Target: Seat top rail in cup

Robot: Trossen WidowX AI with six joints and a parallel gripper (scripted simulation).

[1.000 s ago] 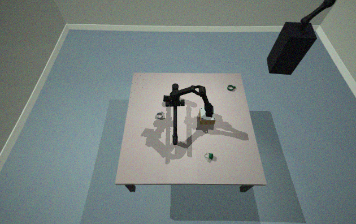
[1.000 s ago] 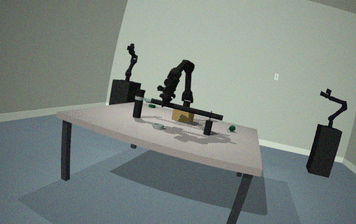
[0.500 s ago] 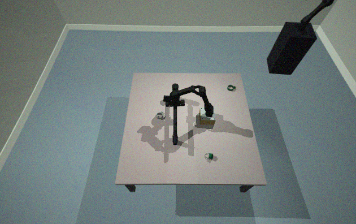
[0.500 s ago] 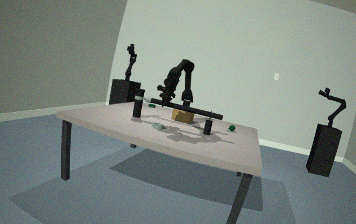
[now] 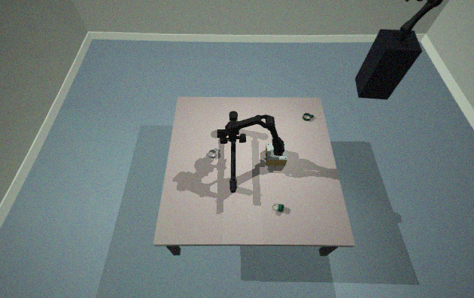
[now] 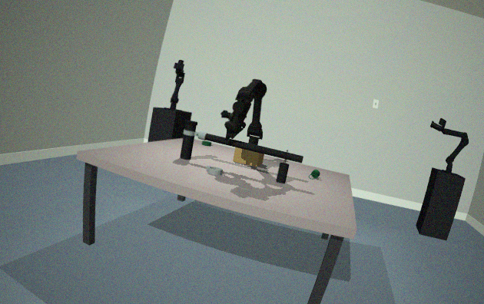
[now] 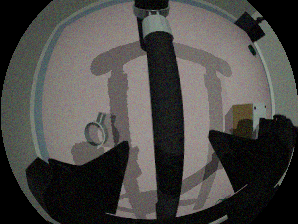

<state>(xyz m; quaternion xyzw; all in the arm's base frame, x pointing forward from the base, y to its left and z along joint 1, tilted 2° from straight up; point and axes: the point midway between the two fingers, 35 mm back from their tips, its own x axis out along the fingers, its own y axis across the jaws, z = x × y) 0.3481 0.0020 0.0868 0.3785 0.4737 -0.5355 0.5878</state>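
The black rail [image 5: 233,162] [image 6: 271,150] [image 7: 167,100] runs level from the tall black post [image 6: 187,149] to above the short post [image 6: 283,173]. Its far end is inside the pale cup [image 6: 201,135] [image 7: 157,26], with no gap visible at the cup's mouth; depth inside is hidden. The cup hangs on the pale band [image 6: 189,133], high on the tall post just below its dark cap [image 6: 190,123]. The loop cap around the rail's near end is too dark to make out. My gripper [image 5: 233,138] [image 7: 170,140] is open, fingers on either side of the rail, with gaps visible in the wrist view.
A loose silver ring fitting [image 6: 214,171] [image 7: 101,118] lies left of the rail in the wrist view. A green ring [image 6: 206,143] and a green cap [image 5: 281,208] [image 6: 316,173] lie on the table [image 5: 198,229]. A wooden block [image 5: 276,162] [image 6: 240,155] is at my arm's base.
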